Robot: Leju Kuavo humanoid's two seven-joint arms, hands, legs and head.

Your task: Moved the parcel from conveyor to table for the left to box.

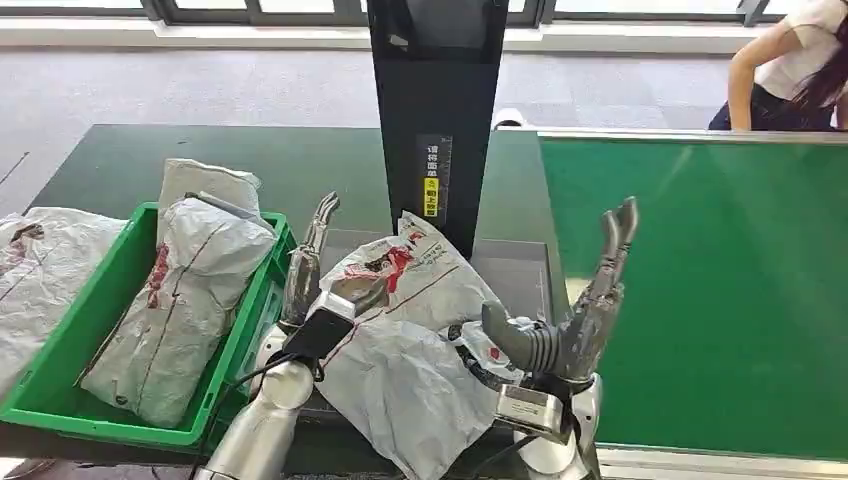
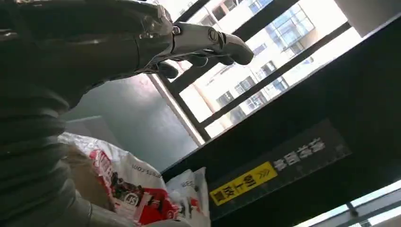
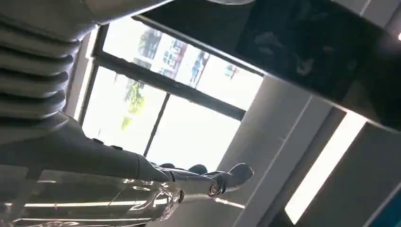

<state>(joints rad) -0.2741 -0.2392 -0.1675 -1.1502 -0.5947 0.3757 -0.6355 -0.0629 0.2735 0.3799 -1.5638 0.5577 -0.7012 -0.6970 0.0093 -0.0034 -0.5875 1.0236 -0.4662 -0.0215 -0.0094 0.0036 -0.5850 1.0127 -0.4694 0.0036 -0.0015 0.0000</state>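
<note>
Our right hand [image 1: 585, 300] is released, fingers straight up, nothing in it, just right of the parcel [image 1: 420, 340]. Our left hand [image 1: 305, 265] is also released, fingers raised, touching the parcel's left edge; we can't tell if it presses in.

Landmark: the parcel, a crumpled grey bag with red print, lying on the dark table [image 1: 300, 165] between both hands. Right of the parcel runs the green conveyor [image 1: 700, 300]. Behind the parcel stands a black post [image 1: 435, 110] with a yellow label [image 1: 431, 197]. Left of the parcel sits a green crate [image 1: 70, 350] holding another grey bag [image 1: 180, 300]. Far behind the parcel we see grey floor [image 1: 200, 85], windows and a person [image 1: 790, 60] leaning over the conveyor.
</note>
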